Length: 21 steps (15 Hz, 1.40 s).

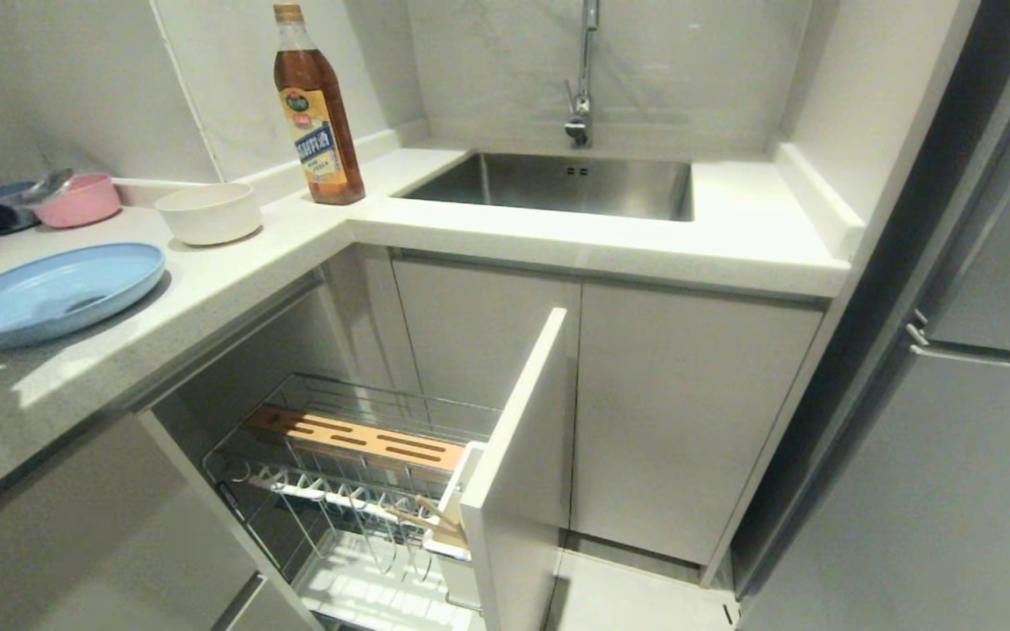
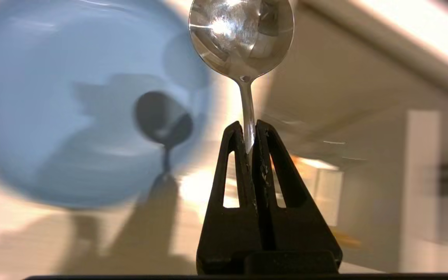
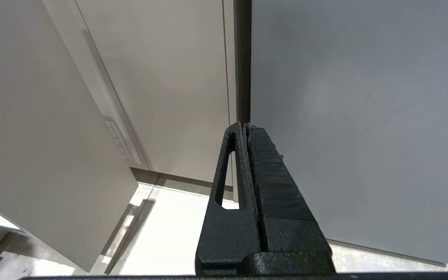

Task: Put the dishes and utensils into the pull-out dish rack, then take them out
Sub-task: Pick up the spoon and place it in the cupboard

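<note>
Left tool (image 2: 250,132) grips the spoon (image 2: 241,37) above the plate (image 2: 53,116).

The pull-out dish rack (image 1: 356,473) stands open below the counter's front edge (image 1: 207,302), its top unobstructed except for the wood strip (image 1: 356,436) along the far side and chopsticks (image 1: 430,519) by the white front panel (image 1: 518,464). On the counter, a blue plate (image 1: 49,294) sits near the front edge, with a white bowl (image 1: 209,212) and a bottle (image 1: 316,109) behind.

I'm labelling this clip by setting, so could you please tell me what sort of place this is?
Most likely a home kitchen: a steel sink with a tap set in a white counter, and a pull-out dish rack under it.
</note>
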Motion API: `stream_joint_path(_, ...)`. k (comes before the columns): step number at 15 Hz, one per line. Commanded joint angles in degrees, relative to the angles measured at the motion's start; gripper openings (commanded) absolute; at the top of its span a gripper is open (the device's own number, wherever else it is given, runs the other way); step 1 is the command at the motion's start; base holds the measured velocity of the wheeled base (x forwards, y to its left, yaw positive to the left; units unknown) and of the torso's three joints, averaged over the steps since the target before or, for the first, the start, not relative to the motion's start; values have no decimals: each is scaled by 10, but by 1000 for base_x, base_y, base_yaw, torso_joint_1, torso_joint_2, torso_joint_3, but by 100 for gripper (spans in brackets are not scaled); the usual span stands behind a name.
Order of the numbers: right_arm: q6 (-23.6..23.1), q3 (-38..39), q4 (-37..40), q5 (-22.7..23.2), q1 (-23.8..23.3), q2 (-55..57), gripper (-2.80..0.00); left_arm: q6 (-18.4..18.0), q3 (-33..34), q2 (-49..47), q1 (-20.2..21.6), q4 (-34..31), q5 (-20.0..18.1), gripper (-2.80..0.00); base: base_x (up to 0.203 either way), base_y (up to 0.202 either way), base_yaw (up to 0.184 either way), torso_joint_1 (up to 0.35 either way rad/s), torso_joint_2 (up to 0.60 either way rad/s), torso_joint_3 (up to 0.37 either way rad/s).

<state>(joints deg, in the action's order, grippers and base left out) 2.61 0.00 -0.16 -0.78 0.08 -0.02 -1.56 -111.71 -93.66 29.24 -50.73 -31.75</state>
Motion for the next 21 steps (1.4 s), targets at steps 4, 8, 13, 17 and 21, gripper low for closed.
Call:
stream_joint_path(4,0,0,0,0,0,0,-280,144,1,63,-159,-95,1,-280,0,0,0,0,0,0)
stream_joint_path(8,-1,0,0,0,0,0,-280,179,27,28,-295,-203,22,-280,0,0,0,0,0,0)
stream_joint_path(13,0,0,0,0,0,0,-280,193,51,-84,-405,-213,119,-280,0,0,0,0,0,0)
stream_joint_path(17,0,0,0,0,0,0,-280,211,12,-190,-469,-208,180,-280,0,0,0,0,0,0)
stream_joint_path(21,0,0,0,0,0,0,-280,215,1,-277,-505,-161,228,-280,0,0,0,0,0,0)
